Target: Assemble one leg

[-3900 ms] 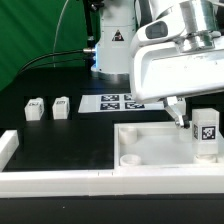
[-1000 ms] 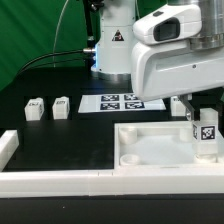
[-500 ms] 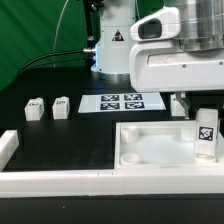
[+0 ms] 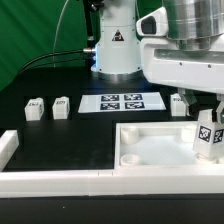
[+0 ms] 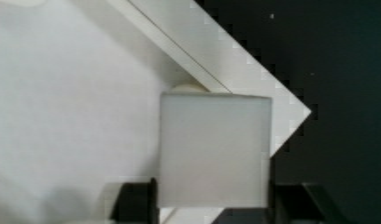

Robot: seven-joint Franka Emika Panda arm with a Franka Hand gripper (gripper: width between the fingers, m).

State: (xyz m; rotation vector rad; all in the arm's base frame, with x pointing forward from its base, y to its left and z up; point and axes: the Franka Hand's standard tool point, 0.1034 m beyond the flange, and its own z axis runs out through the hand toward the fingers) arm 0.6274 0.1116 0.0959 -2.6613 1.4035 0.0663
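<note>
Seating looks like the step in hand: the gripper (image 5: pixel 217 203) clamps the leg (image 4: pixel 207 136) upright at the panel's (image 4: pixel 155 152) corner on the exterior view's right, so next it likely needs a straight downward press or twist before letting go.

Leg (image 5: pixel 217 140): end between the fingers in full view.
Fingers (image 5: pixel 137 200): tips cut off; contact with leg blurred.
Far legs (image 4: pixel 36 107): well apart from gripper (image 4: pixel 208 113), print too small to read.
</note>
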